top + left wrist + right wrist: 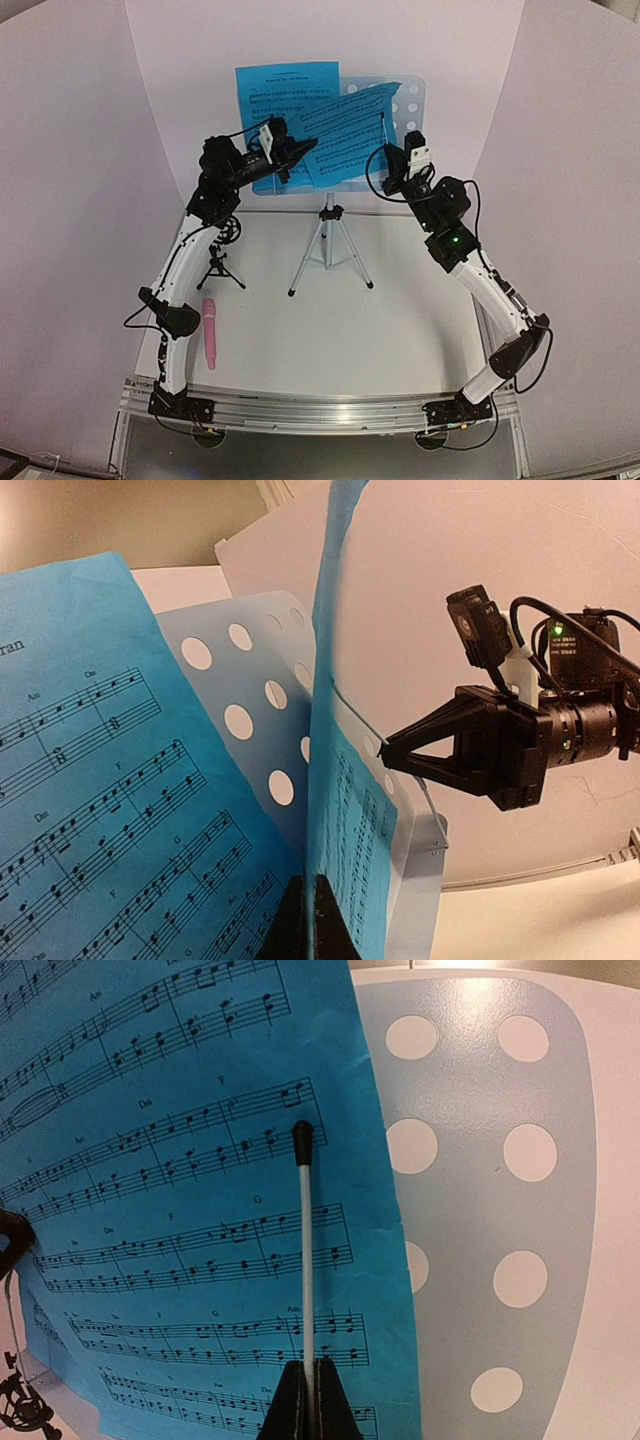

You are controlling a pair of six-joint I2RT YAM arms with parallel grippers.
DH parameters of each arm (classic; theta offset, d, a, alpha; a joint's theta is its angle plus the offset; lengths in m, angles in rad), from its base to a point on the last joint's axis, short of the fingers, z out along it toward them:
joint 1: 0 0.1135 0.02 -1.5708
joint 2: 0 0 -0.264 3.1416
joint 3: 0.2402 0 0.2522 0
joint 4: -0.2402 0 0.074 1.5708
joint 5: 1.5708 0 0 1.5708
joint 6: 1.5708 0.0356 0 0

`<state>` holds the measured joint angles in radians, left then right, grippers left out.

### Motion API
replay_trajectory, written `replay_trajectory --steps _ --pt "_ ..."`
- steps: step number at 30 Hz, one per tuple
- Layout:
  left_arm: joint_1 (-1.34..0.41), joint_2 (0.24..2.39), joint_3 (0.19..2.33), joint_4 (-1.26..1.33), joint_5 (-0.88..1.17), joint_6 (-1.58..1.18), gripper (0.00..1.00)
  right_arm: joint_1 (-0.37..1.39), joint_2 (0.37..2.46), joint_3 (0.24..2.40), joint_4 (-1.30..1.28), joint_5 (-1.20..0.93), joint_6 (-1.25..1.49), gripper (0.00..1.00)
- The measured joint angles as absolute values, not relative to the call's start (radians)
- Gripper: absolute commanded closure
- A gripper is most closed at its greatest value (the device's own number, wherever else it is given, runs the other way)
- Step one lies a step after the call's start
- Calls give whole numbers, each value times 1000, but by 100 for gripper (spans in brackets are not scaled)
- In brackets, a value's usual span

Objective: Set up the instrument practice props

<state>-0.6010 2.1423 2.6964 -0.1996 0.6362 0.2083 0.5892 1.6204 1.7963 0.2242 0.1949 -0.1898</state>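
The pale-blue perforated music stand (pixel 408 100) rises on its slim tripod (pixel 328 250) at the back centre. One bright-blue sheet of music (pixel 285 90) leans on its left half. A second sheet (pixel 350 135) lies tilted across the middle, and my left gripper (pixel 305 920) is shut on its edge (pixel 345 810). My right gripper (pixel 308 1400) is shut on the stand's thin white page-holder rod (pixel 305 1260) with a black tip, in front of the sheet (pixel 180 1210). The pink microphone (pixel 210 333) lies flat at the left. The small black ring-topped tripod (pixel 222 262) stands behind it.
White backdrop walls close in the table at the back and both sides. The right gripper (pixel 385 755) shows in the left wrist view, just beside the stand's right edge. A metal rail (pixel 320 410) runs along the near edge between the arm bases.
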Motion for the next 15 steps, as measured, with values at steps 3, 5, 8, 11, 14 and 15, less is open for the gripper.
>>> replay_trajectory --steps 3,5,8,11,14,15 --pt "-601 2154 2699 -179 655 215 100 589 1617 1791 224 182 -190 100" --pt "-601 2162 2709 -169 665 214 100 589 1614 1788 224 176 -190 100" --pt "-601 2173 2716 -155 680 214 100 588 1613 1787 223 165 -190 100" --pt "-607 2183 2717 -136 686 221 100 587 1613 1786 223 152 -191 100" --pt "-615 2189 2722 -129 688 243 100 587 1613 1786 219 140 -191 100" --pt "-616 2191 2723 -129 689 248 100 587 1613 1786 217 137 -192 100"
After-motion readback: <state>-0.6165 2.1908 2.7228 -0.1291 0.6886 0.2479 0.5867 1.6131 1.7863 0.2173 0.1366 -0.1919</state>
